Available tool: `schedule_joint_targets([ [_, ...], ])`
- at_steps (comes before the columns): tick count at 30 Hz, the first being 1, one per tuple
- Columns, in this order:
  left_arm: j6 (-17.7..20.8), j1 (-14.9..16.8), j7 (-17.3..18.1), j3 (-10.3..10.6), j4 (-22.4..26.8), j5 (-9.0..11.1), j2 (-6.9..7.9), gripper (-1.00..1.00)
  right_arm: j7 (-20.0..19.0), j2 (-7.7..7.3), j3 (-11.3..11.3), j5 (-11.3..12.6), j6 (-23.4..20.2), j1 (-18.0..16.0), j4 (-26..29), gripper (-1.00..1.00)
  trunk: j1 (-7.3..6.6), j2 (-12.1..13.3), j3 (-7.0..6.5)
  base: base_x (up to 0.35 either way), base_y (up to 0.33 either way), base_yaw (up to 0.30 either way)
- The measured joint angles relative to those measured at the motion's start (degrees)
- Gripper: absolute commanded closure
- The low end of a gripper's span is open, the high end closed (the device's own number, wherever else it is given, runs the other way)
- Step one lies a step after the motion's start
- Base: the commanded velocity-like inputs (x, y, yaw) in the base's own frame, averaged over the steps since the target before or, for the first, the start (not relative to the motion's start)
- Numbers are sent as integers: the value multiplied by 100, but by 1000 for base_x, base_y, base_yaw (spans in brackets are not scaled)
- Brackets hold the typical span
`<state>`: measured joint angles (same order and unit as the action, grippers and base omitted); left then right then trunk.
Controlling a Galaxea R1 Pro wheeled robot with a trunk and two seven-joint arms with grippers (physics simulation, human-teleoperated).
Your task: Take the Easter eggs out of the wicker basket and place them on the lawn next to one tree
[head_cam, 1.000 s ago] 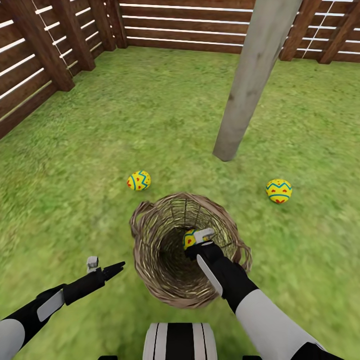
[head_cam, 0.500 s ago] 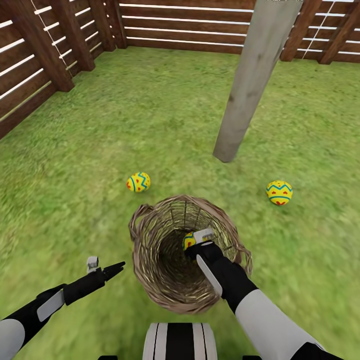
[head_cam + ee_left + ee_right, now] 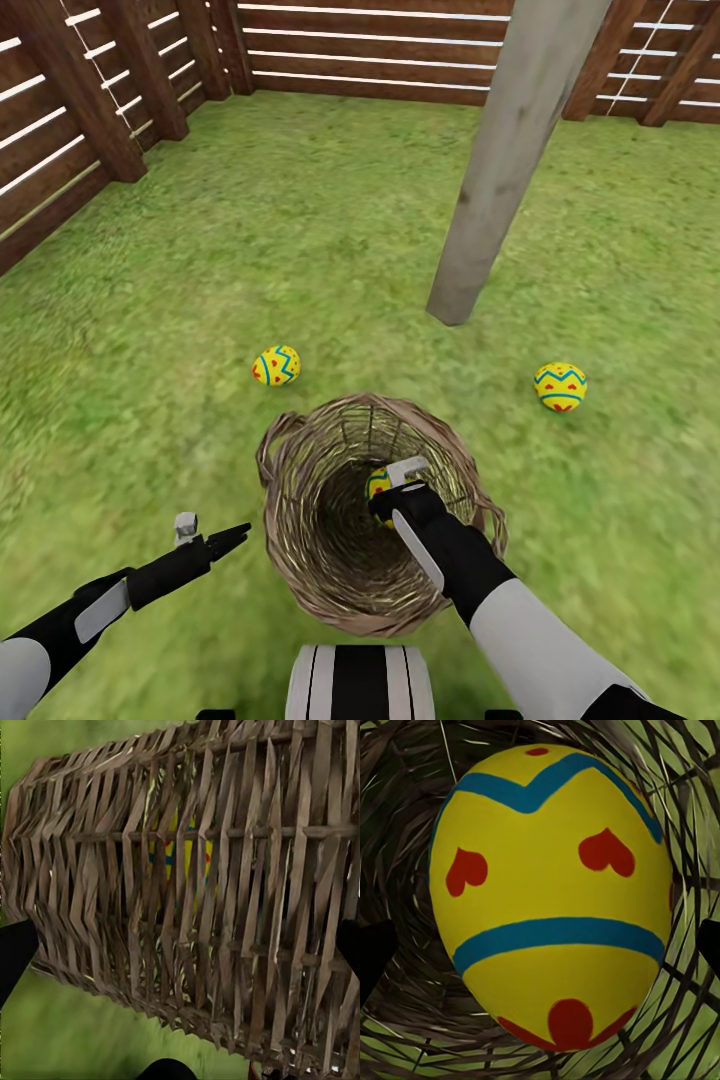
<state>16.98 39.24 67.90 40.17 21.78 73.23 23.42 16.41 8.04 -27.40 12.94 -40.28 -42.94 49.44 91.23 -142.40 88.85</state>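
Head view: The wicker basket [image 3: 375, 515] stands on the lawn [image 3: 250, 250] directly ahead of the robot. The right hand [image 3: 392, 487] is lowered inside the basket, and the third egg [image 3: 377, 482] sits at its fingertips, at about 10 to 11 o'clock from the wrist. Two other eggs lie on the grass: the left egg [image 3: 276, 365] at 11 o'clock from the basket, the right egg [image 3: 560, 386] at 2 o'clock. The tree trunk [image 3: 495, 190] rises at 12 to 1 o'clock, between them. The left hand [image 3: 205, 535] hangs outside the basket at 9 o'clock, fingers apart, gripping nothing.

Left wrist view: The basket wall [image 3: 202, 892] lies straight ahead; the egg's yellow shows through the weave.

Right wrist view: The third egg [image 3: 551, 896] lies dead ahead, long axis running crosswise to the line between the two dark fingertips at the frame edges. Whether the fingers touch the shell cannot be told.

Judgement: the right arm is nearer; the coming move depends on the egg staying centred between its fingers.
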Motion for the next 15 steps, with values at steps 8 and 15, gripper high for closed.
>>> schedule_joint_targets([
  [8,-17,0,-30,13,25,-8,-16,-100,0,2,-2,-2,14,0,6,-100,0,0,72,0,0,0],
  [15,-18,0,-26,17,26,-1,-23,-100,1,13,13,-497,144,0,-8,-100,0,0,133,0,0,0],
])
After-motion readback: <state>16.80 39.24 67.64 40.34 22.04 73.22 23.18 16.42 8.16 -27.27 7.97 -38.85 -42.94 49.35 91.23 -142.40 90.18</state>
